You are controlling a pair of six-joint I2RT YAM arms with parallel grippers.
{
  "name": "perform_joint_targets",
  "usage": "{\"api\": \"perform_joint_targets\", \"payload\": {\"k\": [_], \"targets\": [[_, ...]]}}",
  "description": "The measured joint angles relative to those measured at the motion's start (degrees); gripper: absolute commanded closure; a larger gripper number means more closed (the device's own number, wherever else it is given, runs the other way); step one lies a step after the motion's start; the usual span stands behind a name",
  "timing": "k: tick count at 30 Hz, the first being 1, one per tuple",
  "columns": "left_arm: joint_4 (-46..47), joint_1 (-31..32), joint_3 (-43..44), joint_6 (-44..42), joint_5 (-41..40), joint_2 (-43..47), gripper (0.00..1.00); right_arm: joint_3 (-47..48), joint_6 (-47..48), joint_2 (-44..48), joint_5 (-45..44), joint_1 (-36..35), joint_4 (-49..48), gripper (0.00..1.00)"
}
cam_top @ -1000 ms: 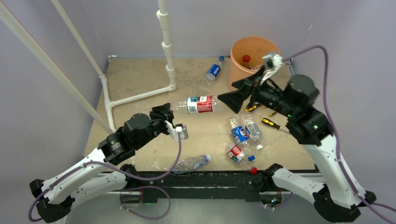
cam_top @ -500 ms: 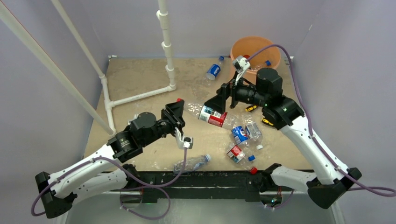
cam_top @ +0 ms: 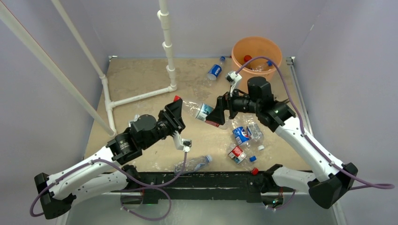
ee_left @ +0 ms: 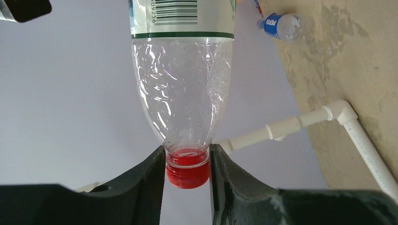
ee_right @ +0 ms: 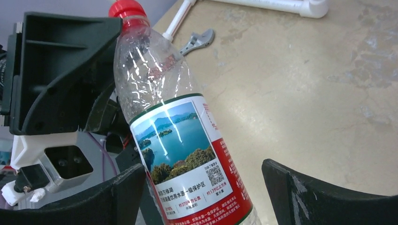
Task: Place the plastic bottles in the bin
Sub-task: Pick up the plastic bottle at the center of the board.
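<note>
Passing the red-capped water bottle (ee_right: 178, 140) across, aloft over the surface (cam_top: 141, 79): left fingers (ee_left: 145, 187) pinch its neck, right fingers (ee_right: 319, 197) stand apart around the label. Right should clamp mid-label firmly before left lets go, then swing to the orange bin (cam_top: 236, 56).

We log bottle (ee_left: 182, 93): clear glossy crinkled plastic | left pincer (ee_left: 187, 153): matt black plastic | tabletop (ee_right: 328, 84): matt mottled beige | bin (cam_top: 263, 46): smooth orange plastic
</note>
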State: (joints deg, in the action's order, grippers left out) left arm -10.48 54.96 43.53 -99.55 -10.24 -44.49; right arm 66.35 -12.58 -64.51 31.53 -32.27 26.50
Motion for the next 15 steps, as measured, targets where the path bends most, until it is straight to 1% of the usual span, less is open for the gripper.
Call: {"api": "perform_joint_targets", "payload": {"k": [4,9,11,14,15], "targets": [[-0.02,0.0,-0.04,-1.7,-0.59,-0.44,1.0,-0.72,-0.02,-0.83,0.87,-1.57,-0.11,0.02],[0.15,0.26,-0.02,-2.32,-0.52,-1.64,1.0,-0.85,0.07,-3.37,1.05,-4.96,-0.96,0.17],[0.15,0.26,-0.02,-2.29,-0.52,-1.9,1.0,-1.73,0.04,-4.39,1.14,-5.49,-1.68,0.2],[0.07,0.26,-0.02,-2.29,-0.48,-1.95,1.0,-3.52,0.0,-4.76,1.25,-5.55,-2.19,0.22],[0.07,0.26,-0.04,-2.23,-0.46,-1.97,1.0,-3.78,0.04,-4.74,1.27,-5.55,-2.25,0.25]]}}
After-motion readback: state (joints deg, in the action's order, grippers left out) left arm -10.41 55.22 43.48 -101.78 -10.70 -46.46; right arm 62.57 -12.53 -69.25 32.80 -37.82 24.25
